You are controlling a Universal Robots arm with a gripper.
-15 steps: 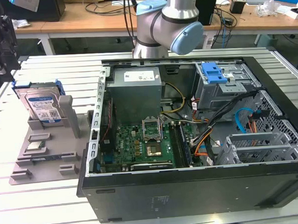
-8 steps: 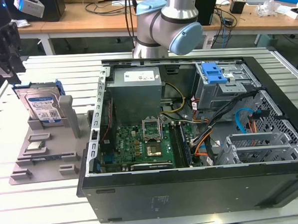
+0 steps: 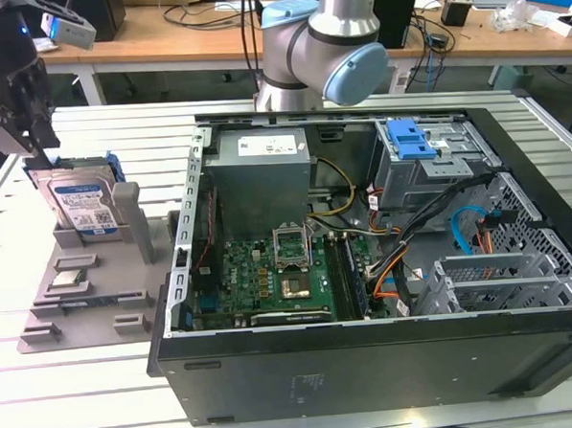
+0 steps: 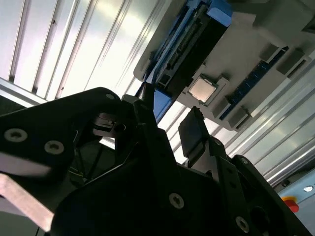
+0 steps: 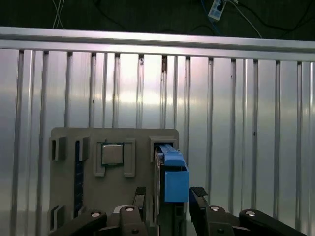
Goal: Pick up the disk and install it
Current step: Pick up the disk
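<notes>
We've got matt black fingers (image 5: 198, 196) here, hard plastic by the look of them. Closest to them, the disk (image 5: 172, 172) is bare silver metal with a paper label and a smooth blue plastic bracket. The holder (image 5: 113, 196) under it looks like matt grey plastic, and its chip (image 5: 112, 154) is dull silver metal. Beyond the fingers, the table (image 5: 246, 123) is ribbed metal with a soft sheen.
</notes>
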